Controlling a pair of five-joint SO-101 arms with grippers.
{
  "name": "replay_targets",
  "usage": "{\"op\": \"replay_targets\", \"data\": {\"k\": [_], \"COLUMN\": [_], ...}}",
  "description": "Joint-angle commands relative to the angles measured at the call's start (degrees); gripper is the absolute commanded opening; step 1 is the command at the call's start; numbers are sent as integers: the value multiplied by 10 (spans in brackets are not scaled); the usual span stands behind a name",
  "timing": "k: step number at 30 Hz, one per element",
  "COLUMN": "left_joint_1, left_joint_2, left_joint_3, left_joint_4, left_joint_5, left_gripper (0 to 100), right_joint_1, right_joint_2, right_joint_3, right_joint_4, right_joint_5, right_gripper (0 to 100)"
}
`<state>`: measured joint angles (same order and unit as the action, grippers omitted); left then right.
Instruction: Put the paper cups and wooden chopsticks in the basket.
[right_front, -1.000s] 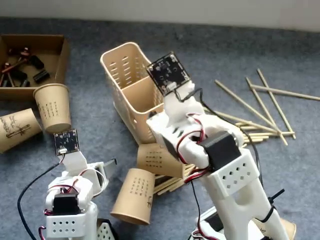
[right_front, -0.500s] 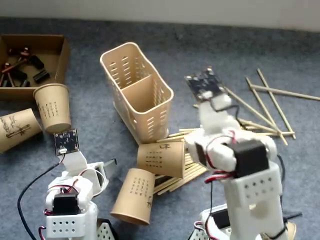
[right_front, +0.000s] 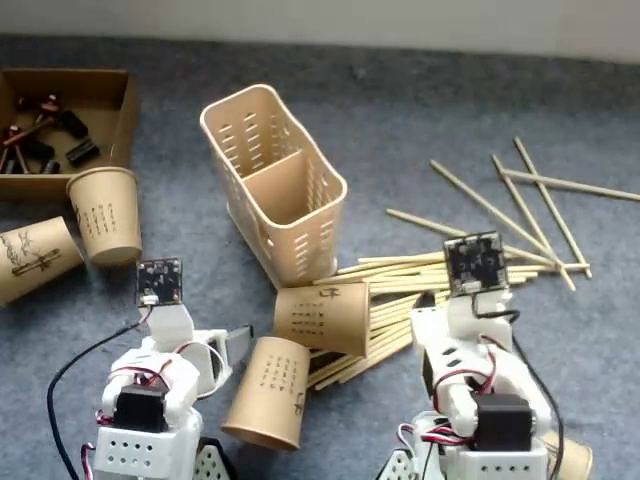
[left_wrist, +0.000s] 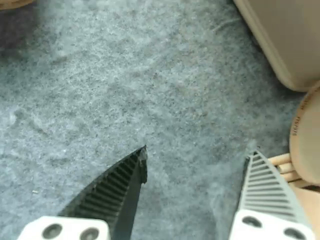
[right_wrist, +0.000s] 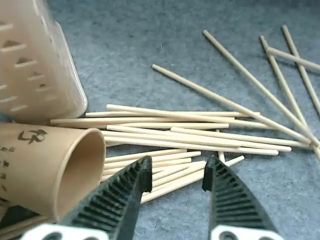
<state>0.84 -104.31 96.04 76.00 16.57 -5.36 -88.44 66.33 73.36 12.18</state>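
Two grippers, fingers spread and empty: left gripper (left_wrist: 200, 150) over carpet (left_wrist: 125, 75) at lower left, right gripper (right_wrist: 180, 160) above chopsticks (right_front: 430, 275) right of centre.

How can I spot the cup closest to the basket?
Find the tall basket with slots in the middle of the grey mat. Just in front of it a paper cup lies on its side. Unlike its neighbours, it points its open mouth into the pile of chopsticks.
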Motion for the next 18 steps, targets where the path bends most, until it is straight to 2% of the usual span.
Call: {"op": "replay_targets", "data": {"k": [1, 7, 15, 18], "left_joint_1": [43, 71, 189, 199], "left_joint_2": [-10, -10, -10, -10], "left_joint_3": [11, 11, 11, 11], "left_joint_4": [4, 4, 4, 4], "left_joint_5": [-1, 0, 0, -4], "left_gripper": [301, 300, 300, 301], "right_joint_1": [10, 29, 30, 30], "right_joint_2": [-22, -23, -26, -26], "right_joint_3": [27, 30, 130, 151], "right_joint_4": [-27, -56, -169, -191], "right_joint_5": [-29, -50, -98, -98], "right_gripper": [176, 176, 176, 176]}}
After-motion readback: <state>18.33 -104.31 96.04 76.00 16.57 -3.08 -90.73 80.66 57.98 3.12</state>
